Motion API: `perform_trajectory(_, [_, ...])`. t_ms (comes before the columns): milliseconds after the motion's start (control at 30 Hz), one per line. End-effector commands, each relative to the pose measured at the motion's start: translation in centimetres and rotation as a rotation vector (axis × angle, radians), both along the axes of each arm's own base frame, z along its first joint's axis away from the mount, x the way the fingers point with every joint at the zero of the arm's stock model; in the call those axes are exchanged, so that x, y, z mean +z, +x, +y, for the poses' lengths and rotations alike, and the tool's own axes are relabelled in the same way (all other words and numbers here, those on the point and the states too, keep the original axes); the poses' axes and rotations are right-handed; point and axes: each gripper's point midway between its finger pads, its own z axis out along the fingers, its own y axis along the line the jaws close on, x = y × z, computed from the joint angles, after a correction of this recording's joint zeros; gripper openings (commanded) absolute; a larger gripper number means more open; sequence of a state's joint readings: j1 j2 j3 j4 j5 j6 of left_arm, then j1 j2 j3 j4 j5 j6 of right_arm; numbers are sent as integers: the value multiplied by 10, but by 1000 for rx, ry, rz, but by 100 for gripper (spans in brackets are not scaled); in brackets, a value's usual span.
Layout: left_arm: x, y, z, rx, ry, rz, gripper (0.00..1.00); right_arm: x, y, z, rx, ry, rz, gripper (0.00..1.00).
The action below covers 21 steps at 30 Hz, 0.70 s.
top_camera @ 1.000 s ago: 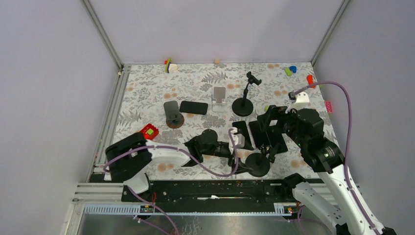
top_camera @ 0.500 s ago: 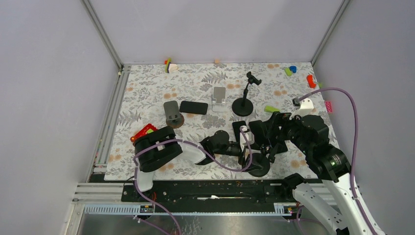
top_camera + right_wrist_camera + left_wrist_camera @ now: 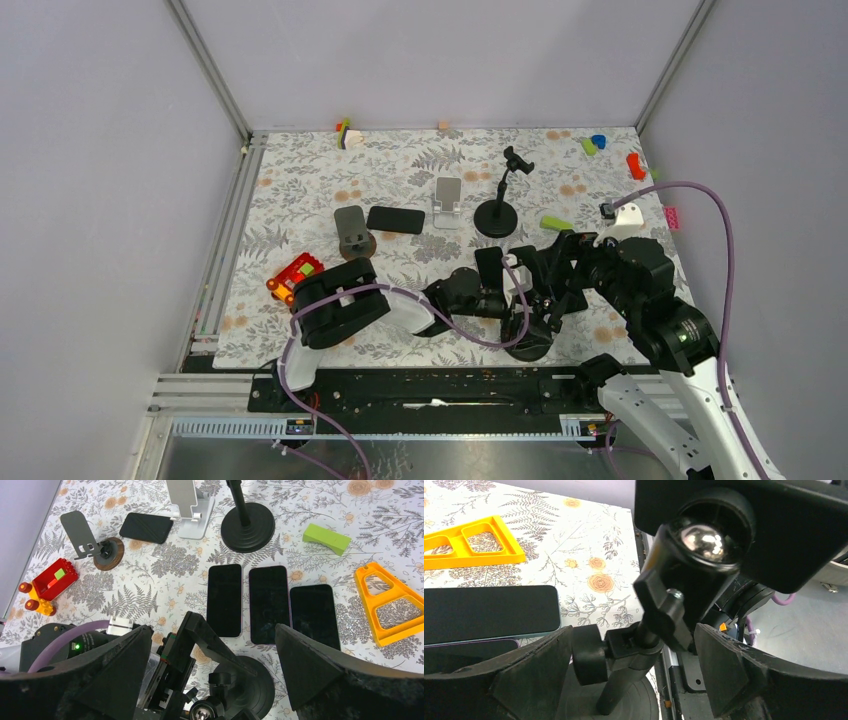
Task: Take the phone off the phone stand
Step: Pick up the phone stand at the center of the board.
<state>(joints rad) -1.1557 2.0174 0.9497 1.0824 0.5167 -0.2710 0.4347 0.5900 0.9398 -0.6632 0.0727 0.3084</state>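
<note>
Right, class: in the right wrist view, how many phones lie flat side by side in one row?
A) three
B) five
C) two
A: the left phone, middle phone and right phone lie flat together, near the round black base.

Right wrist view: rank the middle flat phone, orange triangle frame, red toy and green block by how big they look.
1. middle flat phone and orange triangle frame: these look alike, and the frame runs to the picture edge, so I won't rank them.
2. red toy
3. green block
</note>
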Motion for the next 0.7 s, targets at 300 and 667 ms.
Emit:
perform_trajectory(300, [30,-9,-10,-53,-80,-11,67,10,5,-7,-44,8,-49,100])
perform_trajectory(667, [44,-14,-10,-97,-77,3,7,11,3,-13,-63,-3,-71,100])
